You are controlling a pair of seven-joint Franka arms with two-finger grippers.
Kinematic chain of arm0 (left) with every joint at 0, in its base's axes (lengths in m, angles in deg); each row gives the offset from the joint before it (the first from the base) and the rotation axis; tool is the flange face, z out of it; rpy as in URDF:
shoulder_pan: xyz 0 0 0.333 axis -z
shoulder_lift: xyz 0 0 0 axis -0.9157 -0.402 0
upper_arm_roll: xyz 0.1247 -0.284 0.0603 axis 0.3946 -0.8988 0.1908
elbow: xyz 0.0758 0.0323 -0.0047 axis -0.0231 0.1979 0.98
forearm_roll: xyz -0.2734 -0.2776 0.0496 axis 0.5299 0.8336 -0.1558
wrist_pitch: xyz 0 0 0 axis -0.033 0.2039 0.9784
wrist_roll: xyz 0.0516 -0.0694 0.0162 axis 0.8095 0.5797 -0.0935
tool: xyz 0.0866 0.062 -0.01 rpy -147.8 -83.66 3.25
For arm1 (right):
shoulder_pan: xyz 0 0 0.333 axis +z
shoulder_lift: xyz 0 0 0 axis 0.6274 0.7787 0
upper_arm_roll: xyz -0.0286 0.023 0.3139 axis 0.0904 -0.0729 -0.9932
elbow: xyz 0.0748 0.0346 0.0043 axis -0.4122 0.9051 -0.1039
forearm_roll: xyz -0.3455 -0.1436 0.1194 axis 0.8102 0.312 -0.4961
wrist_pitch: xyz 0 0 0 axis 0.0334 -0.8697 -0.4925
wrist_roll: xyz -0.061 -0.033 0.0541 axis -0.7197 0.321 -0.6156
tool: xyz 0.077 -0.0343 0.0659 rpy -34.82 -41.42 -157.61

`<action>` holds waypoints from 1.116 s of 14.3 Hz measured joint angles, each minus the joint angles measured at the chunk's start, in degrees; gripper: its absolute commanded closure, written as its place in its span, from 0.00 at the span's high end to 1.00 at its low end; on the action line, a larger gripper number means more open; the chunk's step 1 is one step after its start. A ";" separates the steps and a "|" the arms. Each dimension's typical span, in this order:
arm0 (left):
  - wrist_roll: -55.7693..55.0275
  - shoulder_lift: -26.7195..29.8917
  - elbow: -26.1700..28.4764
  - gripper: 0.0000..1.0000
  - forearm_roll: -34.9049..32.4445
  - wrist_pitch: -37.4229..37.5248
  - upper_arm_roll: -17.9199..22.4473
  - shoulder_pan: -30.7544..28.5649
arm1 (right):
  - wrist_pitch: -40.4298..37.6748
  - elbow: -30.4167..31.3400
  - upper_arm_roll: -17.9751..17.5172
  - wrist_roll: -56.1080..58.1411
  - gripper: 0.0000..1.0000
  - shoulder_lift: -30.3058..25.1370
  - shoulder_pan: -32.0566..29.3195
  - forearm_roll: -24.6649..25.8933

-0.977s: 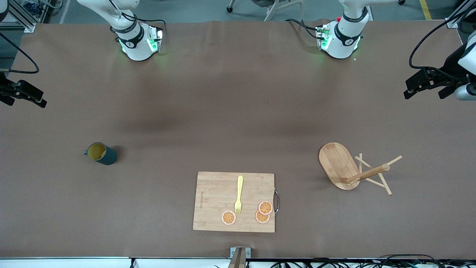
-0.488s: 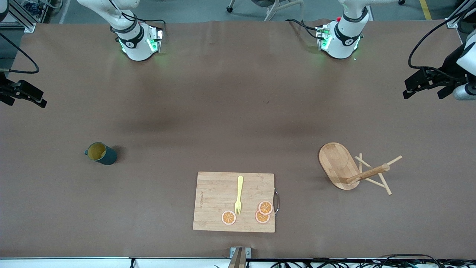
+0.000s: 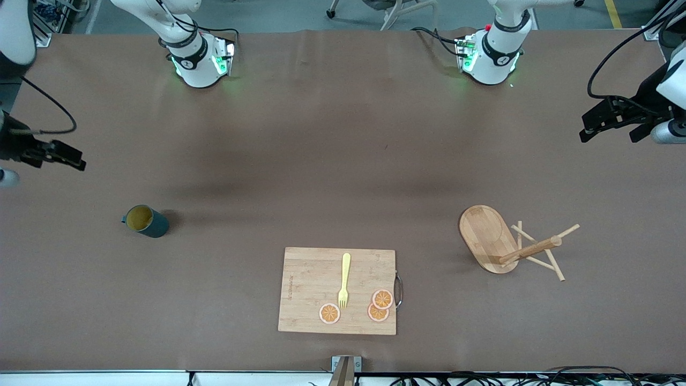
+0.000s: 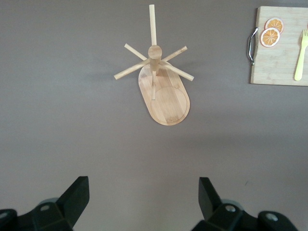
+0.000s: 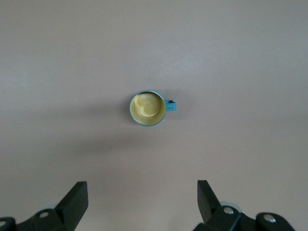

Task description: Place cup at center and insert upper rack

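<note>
both end effectors, left (image 3: pixel 608 119) and right (image 3: pixel 56 155), are held open above the table (image 3: pixel 343 161), ready for the cup (image 3: pixel 146 221) and the upper rack (image 3: pixel 506 241).

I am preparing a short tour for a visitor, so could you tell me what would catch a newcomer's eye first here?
Probably the upper rack, standing upright toward the left arm's end of the table, pegs splayed. Next, the cutting board nearest the front camera, bearing a yellow fork and orange slices. The cup stands upright, alone toward the right arm's end, while the open left hand and open right hand hover above the table's ends.
</note>
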 measured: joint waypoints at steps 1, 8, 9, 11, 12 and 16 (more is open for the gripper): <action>0.00 0.00 -0.02 1.00 0.00 0.00 -0.03 0.01 | 0.58 0.05 -0.06 0.00 1.00 2.17 0.20 0.17; 0.00 0.01 -0.09 1.00 0.00 0.00 -0.06 0.02 | 7.49 0.12 -0.30 -0.10 1.00 16.60 1.93 0.33; 0.00 0.01 -0.09 1.00 0.00 0.00 -0.06 0.02 | 9.25 0.11 -0.34 -0.11 1.00 18.23 2.53 0.33; 0.00 0.01 -0.10 1.00 0.00 0.00 -0.06 0.02 | 11.83 0.11 -0.35 -0.19 1.00 21.07 3.33 0.33; 0.00 0.01 -0.10 1.00 0.00 0.00 -0.05 0.02 | 12.66 0.10 -0.33 -0.19 1.00 22.26 3.35 0.33; 0.00 0.01 -0.10 1.00 0.00 0.00 -0.06 0.02 | 14.58 0.07 -0.26 -0.19 0.95 25.19 3.21 0.33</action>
